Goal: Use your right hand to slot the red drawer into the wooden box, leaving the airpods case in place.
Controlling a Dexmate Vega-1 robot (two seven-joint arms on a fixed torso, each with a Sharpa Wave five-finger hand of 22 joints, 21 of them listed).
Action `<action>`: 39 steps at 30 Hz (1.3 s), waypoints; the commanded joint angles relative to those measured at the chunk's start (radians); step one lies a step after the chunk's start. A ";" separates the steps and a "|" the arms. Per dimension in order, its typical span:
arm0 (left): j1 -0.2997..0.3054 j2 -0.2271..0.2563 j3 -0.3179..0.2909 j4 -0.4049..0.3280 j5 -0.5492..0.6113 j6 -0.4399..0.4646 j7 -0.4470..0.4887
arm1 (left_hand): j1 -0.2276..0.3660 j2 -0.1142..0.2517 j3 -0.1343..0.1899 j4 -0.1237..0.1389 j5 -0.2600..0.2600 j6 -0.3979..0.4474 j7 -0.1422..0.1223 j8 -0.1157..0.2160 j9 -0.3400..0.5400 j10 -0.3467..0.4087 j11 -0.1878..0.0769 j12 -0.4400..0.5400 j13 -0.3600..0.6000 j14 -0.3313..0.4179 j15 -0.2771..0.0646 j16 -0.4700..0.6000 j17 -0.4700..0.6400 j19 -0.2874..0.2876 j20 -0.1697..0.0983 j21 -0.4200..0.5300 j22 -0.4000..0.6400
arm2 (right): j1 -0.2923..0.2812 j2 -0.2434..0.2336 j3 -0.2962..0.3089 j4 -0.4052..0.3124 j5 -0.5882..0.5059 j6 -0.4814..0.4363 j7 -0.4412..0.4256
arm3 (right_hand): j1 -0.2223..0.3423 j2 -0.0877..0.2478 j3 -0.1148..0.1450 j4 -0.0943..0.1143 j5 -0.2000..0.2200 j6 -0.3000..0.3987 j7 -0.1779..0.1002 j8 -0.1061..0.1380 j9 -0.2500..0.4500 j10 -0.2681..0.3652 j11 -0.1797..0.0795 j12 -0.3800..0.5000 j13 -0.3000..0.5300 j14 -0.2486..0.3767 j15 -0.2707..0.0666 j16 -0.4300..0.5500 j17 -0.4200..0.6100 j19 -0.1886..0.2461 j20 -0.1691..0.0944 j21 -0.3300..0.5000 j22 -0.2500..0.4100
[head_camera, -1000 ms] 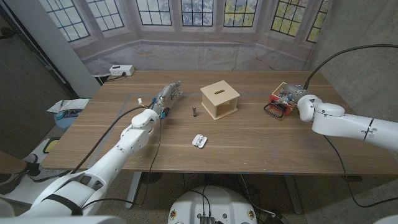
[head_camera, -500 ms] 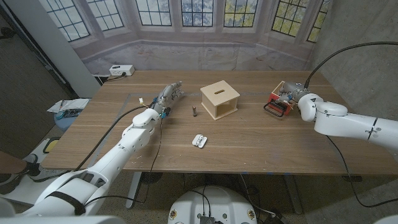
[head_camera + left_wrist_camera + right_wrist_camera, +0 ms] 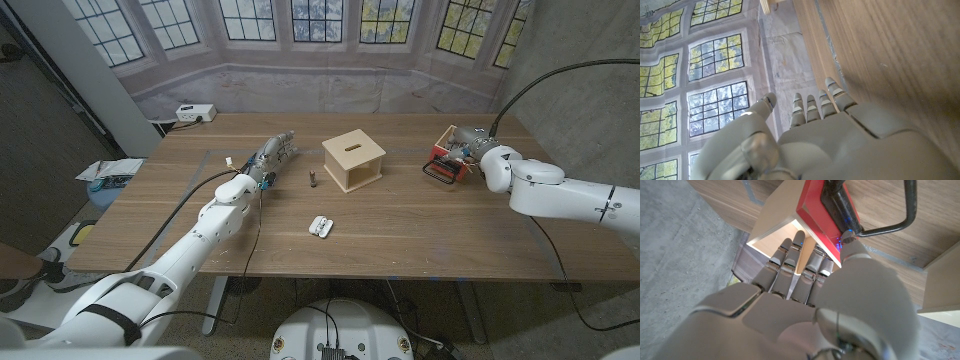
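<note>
- In the head view the red drawer (image 3: pixel 449 157) sits near the far right corner of the counter (image 3: pixel 400 225), well apart from the wooden box (image 3: pixel 353 161) at the middle.
- The right wrist view shows what the head view cannot: the right hand (image 3: pixel 805 275) has its fingers (image 3: pixel 790 260) reaching into the drawer's pale open side and its thumb at the red front by the black wire handle (image 3: pixel 890 215), so it grips the drawer.
- In the head view the right hand (image 3: pixel 470 152) is a small blur against the drawer, its grip hard to make out.
- The left hand (image 3: pixel 272 152) is stretched out above the counter left of the box; the left wrist view shows this hand (image 3: pixel 815 125) with straight fingers, holding nothing.
- The airpods case (image 3: pixel 320 226), white, lies in front of the box, well apart from both hands.
- A small dark object (image 3: pixel 312 179) stands just left of the box, too small to identify.
</note>
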 commanded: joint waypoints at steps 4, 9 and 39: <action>-0.011 -0.002 -0.004 0.019 0.003 -0.008 -0.015 | 0.014 -0.004 -0.004 0.004 0.006 0.010 -0.005 0.004 0.004 0.004 -0.001 0.000 0.003 0.009 0.001 0.008 0.006 0.004 0.003 -0.002 0.005 | 0.028 -0.078 -0.021 -0.090 0.024 0.057 0.042 | 0.005 0.011 -0.005 0.001 0.002 0.056 -0.049 0.003 0.003 0.035 -0.029 -0.006 -0.001 0.010 -0.157 -0.003 0.002 0.002 -0.065 -0.003 0.004; -0.015 -0.002 -0.005 0.025 0.002 -0.010 -0.023 | 0.014 -0.004 -0.004 0.004 0.006 0.009 -0.005 0.004 0.004 0.003 0.001 -0.001 0.003 0.009 0.001 0.008 0.006 0.003 0.003 -0.002 0.005 | 0.044 -0.105 -0.041 -0.128 0.003 0.073 0.078 | 0.003 0.012 -0.008 0.003 0.001 0.054 -0.049 0.001 0.003 0.034 -0.029 -0.009 -0.003 0.009 -0.156 -0.004 0.002 0.003 -0.066 -0.003 0.004; -0.041 0.027 -0.009 0.000 0.000 0.014 -0.056 | 0.016 -0.006 -0.006 0.007 0.006 0.008 -0.004 0.002 0.004 0.006 -0.002 0.000 0.003 0.008 0.001 0.007 0.006 0.003 0.001 -0.003 0.005 | 0.118 -0.188 -0.110 -0.212 -0.062 0.179 0.163 | 0.009 0.019 -0.016 0.003 0.000 0.058 -0.048 -0.003 0.003 0.037 -0.030 -0.019 -0.010 0.007 -0.158 -0.012 0.001 0.005 -0.072 -0.005 0.004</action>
